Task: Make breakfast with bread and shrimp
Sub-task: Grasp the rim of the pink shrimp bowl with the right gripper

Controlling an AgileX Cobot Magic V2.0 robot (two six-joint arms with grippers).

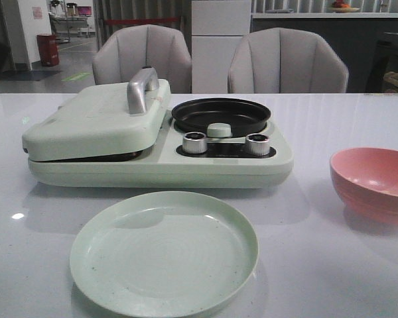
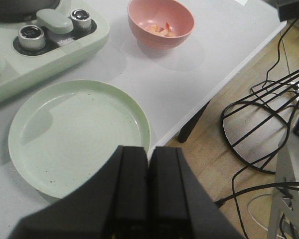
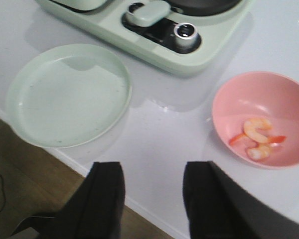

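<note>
The shrimp (image 3: 256, 138) lie in the pink bowl (image 1: 375, 182), at 3 o'clock on the table (image 1: 318, 252) from the green plate (image 1: 164, 252). The cooker (image 1: 152, 139) stands at 12 o'clock from the plate, its lid (image 1: 93, 119) shut (no bread shows). The left tool (image 2: 148, 189) is nearly closed; the right tool (image 3: 153, 199) gapes wide, empty, near the table's edge.

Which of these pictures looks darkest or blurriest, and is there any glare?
Front view is dimmest, with a bright glare spot on the table. Right wrist view is soft: the shrimp in the pink bowl look smeared. Left wrist view is sharpest, with soft shadows on the green plate.
</note>
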